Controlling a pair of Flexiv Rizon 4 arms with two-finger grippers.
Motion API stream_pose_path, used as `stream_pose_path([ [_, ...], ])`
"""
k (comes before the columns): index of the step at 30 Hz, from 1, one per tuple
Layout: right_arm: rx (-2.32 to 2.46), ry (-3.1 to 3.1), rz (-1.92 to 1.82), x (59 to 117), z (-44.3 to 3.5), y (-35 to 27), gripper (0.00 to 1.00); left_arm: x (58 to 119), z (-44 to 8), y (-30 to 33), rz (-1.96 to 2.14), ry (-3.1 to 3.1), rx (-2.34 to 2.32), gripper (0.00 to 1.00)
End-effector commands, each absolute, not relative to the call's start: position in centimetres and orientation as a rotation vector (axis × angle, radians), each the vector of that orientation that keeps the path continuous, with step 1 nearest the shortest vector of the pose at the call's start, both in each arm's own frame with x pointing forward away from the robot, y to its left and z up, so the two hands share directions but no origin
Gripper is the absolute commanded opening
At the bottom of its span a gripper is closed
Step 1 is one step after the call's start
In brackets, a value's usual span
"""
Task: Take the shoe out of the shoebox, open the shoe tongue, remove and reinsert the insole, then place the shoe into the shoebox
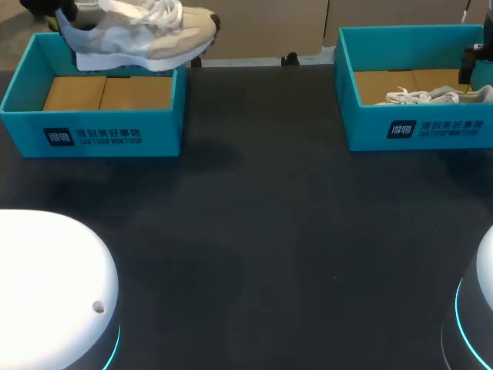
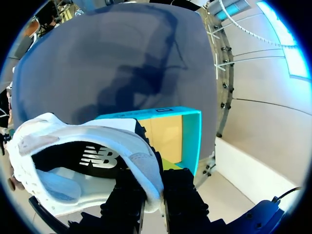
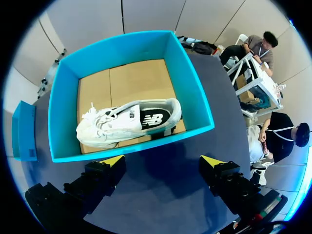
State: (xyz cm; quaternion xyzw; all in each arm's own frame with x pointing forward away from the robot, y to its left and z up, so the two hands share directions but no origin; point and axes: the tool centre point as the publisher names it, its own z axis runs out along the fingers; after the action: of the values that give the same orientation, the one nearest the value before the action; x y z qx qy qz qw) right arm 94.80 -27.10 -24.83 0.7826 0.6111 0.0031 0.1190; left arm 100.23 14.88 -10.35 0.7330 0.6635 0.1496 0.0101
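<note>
Teal shoebox [image 1: 115,135], tan inside; white-beige shoe [image 1: 146,35]; black table [image 1: 262,231].

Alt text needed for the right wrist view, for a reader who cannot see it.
A white lace-up sneaker rests on the brown floor of an open teal cardboard shoebox on a dark table. The right gripper, open and empty, hovers over the table just short of the box's near wall.

table [image 1: 262,231]: dark matte top | small black object [image 1: 290,58]: at table's far edge, mid-width
</note>
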Motion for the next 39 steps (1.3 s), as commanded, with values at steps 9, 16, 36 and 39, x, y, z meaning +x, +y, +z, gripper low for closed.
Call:
stream_pose_path([
  [9, 2.288, 1.787, 0.01, 94.8, -24.9, -27.1, 1.0, 96.9, -10.0, 11.1, 0.487, 2.073, 2.294, 0.0],
  [16, 2.288, 1.787, 0.01, 94.8, -24.9, -27.1, 1.0, 95.1, -10.0, 8.6, 0.427, 2.089, 2.316, 0.0],
  [36, 2.288, 1.787, 0.01, 94.8, -24.9, -27.1, 1.0, 89.7, -9.8, 0.6, 0.411, 2.114, 2.36, 0.0],
  [39, 2.288, 1.787, 0.01, 94.8, -24.9, -27.1, 1.0, 88.8, -9.7, -0.5, 0.434, 2.112, 2.357, 0.0],
])
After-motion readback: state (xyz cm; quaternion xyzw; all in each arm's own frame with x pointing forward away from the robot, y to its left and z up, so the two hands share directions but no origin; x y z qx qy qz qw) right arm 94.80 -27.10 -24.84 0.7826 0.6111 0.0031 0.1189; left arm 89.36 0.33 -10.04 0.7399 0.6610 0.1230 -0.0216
